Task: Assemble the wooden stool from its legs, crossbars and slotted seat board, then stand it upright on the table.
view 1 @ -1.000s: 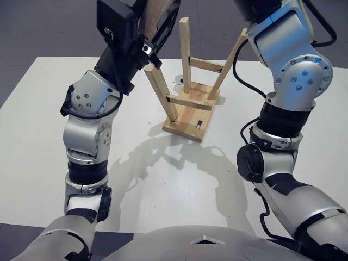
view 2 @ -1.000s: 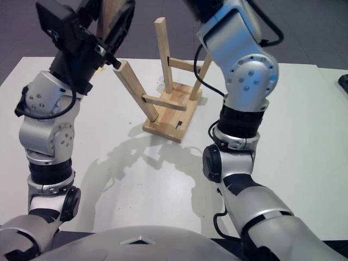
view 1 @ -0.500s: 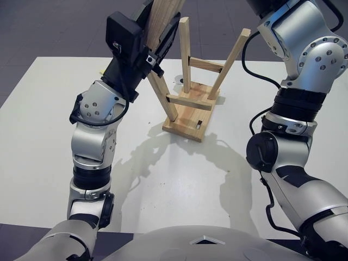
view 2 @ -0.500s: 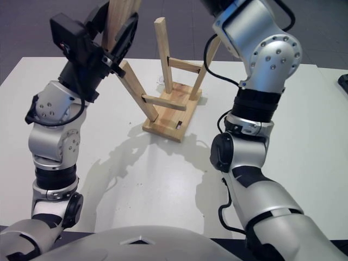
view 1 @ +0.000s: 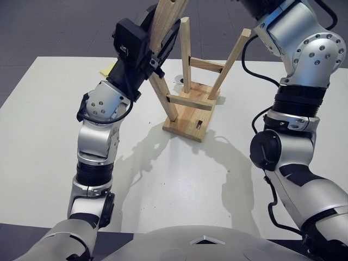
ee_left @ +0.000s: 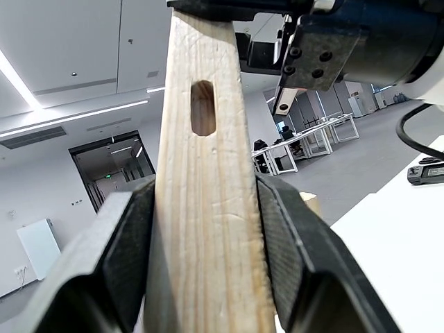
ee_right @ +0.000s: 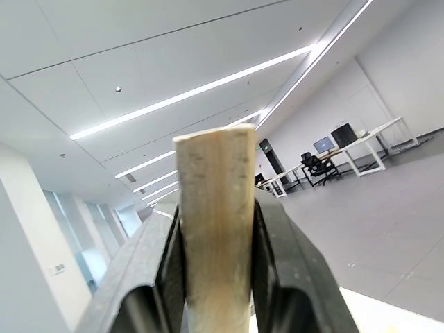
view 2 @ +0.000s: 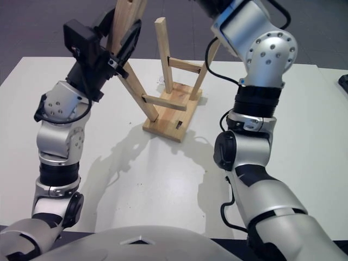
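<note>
The pale wooden stool (view 1: 190, 106) lies inverted at the far centre of the white table (view 1: 43, 136), seat board down and three legs up. Above it, the left gripper (ee_left: 206, 215) is clenched on a slotted wooden leg (view 1: 167, 13). The right gripper (ee_right: 211, 277) is clenched on the same leg. The step in hand is probably fitting the fourth leg, which next calls for aligning it with the seat.

The seat board (view 1: 187, 122) lies on the table (view 1: 43, 136), three legs (view 1: 185, 49) standing on it, crossbars (view 1: 187, 101) between them. Left of them the left gripper (ee_left: 205, 180) grips a fourth leg (view 1: 168, 13), the right gripper (ee_right: 215, 208) the same leg.
</note>
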Tool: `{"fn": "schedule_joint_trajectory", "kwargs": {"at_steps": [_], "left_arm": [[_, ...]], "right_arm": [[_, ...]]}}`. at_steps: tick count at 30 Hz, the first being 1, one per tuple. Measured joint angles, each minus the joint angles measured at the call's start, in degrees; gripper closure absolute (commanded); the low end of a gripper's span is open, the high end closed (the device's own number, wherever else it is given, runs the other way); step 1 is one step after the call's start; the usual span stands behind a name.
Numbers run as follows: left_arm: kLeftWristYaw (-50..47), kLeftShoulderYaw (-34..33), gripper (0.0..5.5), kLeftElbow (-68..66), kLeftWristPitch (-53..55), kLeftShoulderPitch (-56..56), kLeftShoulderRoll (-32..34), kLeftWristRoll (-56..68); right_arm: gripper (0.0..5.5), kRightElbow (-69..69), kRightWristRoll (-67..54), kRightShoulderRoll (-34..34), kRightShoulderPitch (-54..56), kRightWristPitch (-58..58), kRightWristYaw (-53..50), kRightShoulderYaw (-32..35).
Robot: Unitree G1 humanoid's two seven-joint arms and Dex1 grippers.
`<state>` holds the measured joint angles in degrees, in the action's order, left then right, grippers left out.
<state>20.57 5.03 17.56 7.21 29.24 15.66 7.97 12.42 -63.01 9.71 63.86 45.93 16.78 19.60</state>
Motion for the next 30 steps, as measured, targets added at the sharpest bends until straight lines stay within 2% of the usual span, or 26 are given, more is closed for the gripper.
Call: {"fn": "schedule_joint_trajectory", "kwargs": {"at_steps": [6, 12, 13, 16, 20, 22, 24, 30], "left_arm": [[1.4, 1.3, 1.77, -1.6, -0.9, 0.2, -0.9, -1.0], [4.2, 0.0, 0.87, 1.9, 4.8, 0.2, 0.1, 3.3], [4.3, -1.7, 0.74, 3.4, 6.4, 0.2, 0.4, 5.5], [-0.4, -13.4, 0.14, 7.1, 11.6, 3.3, -0.2, 19.7], [-9.8, -28.0, 0.1, 5.4, 12.7, 9.6, -1.0, 34.4], [-13.5, -31.6, 0.1, 0.8, 11.5, 9.5, 1.2, 30.7], [-16.3, -31.8, 0.1, -4.7, 10.8, 6.8, 3.3, 24.7], [-18.2, -31.1, 0.1, -7.8, 10.3, 3.5, 1.8, 22.0]], "right_arm": [[4.48, 2.8, 6.1, 0.8, -1.0, -5.8, 2.6, -0.1], [4.48, 7.3, 15.4, 4.0, -0.8, -13.8, 5.6, -2.0], [4.48, 8.7, 15.9, 4.5, -0.7, -15.2, 5.9, -1.1], [4.48, 12.3, 16.5, 7.2, -0.4, -19.7, 6.0, 3.5], [4.48, 16.6, 16.2, 8.2, 0.1, -21.1, 4.8, 7.2], [4.48, 16.8, 17.5, 8.7, -0.5, -21.1, 4.7, 6.7], [4.48, 15.0, 19.1, 8.9, -2.5, -20.2, 4.1, 5.1], [4.48, -6.9, 13.8, 8.3, -17.1, -10.2, -3.9, 5.2]]}}
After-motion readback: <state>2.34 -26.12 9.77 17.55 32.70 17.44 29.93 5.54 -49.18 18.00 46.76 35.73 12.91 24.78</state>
